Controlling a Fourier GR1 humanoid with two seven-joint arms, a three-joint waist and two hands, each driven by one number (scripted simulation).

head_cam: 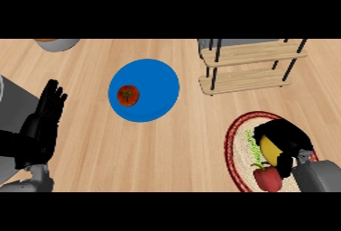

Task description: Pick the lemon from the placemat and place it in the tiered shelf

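Observation:
A yellow lemon (269, 148) lies on the round woven placemat (237, 140) with a red rim at the lower right. My right hand (288, 137) arches over the lemon with its fingers curled round it, hiding most of it. The wooden tiered shelf (248, 67) with black posts stands at the upper right, well above the placemat. At the left edge my left hand (44, 118) rests open with fingers up, holding nothing.
A red bell pepper (268, 177) also lies on the placemat beside the lemon. A blue plate (154, 85) holding a tomato (128, 94) sits in the middle. A grey bowl (57, 43) shows at the top left.

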